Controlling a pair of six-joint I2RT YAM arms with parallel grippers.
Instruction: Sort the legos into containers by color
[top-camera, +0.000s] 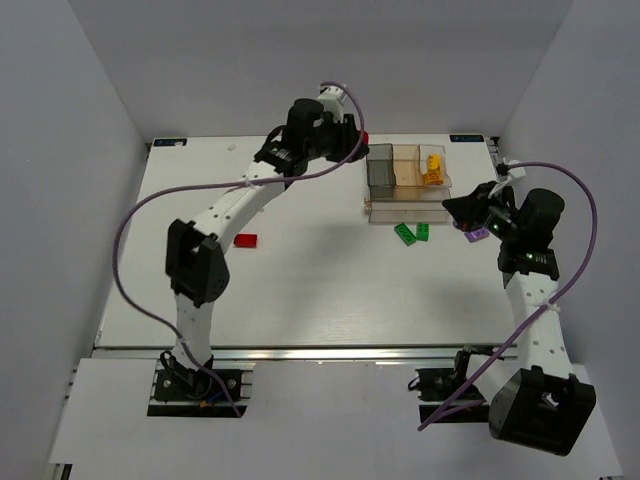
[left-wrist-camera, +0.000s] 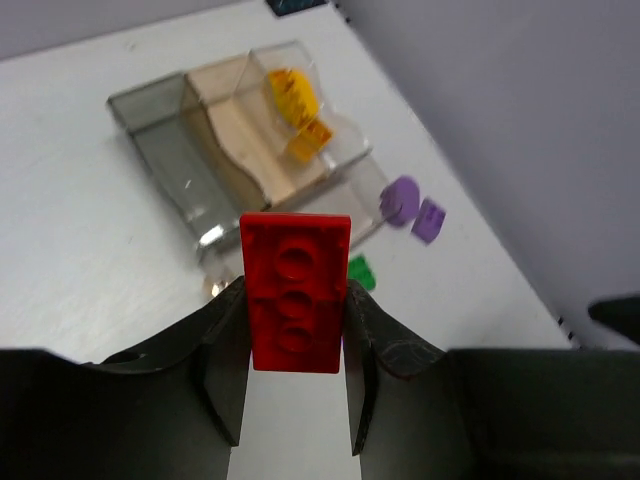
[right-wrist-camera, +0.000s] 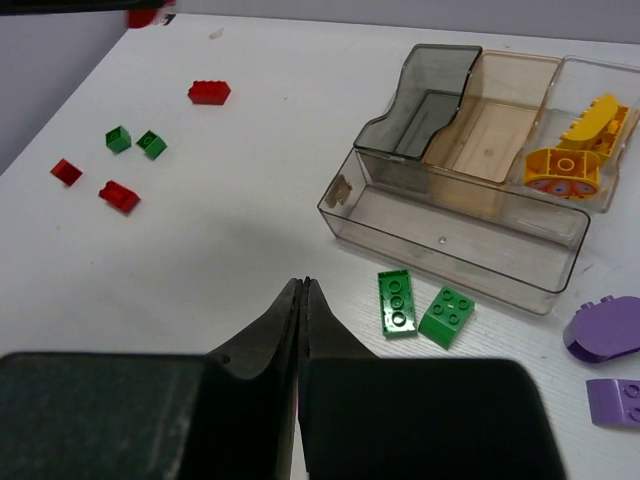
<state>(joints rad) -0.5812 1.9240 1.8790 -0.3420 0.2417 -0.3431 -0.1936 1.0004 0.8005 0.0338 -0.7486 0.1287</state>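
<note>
My left gripper (top-camera: 355, 140) is shut on a red lego (left-wrist-camera: 295, 292), held up just left of the containers (top-camera: 405, 182); the lego shows in the top view (top-camera: 363, 137). The organizer (left-wrist-camera: 170, 150) has a smoky grey bin (right-wrist-camera: 420, 100), an amber bin (right-wrist-camera: 495, 125) and a clear bin holding yellow legos (right-wrist-camera: 565, 165). My right gripper (right-wrist-camera: 302, 287) is shut and empty, high over the table in front of the tray (right-wrist-camera: 450, 230). Two green legos (right-wrist-camera: 397, 302) (right-wrist-camera: 447, 315) lie beside it. Purple legos (right-wrist-camera: 605, 330) lie to its right.
More loose legos lie on the table to the left: a red one (right-wrist-camera: 209, 92), two more red (right-wrist-camera: 119, 195) (right-wrist-camera: 66, 171) and two small green (right-wrist-camera: 118, 138) (right-wrist-camera: 152, 144). One red lego (top-camera: 246, 240) shows beside the left arm. Grey walls enclose the table.
</note>
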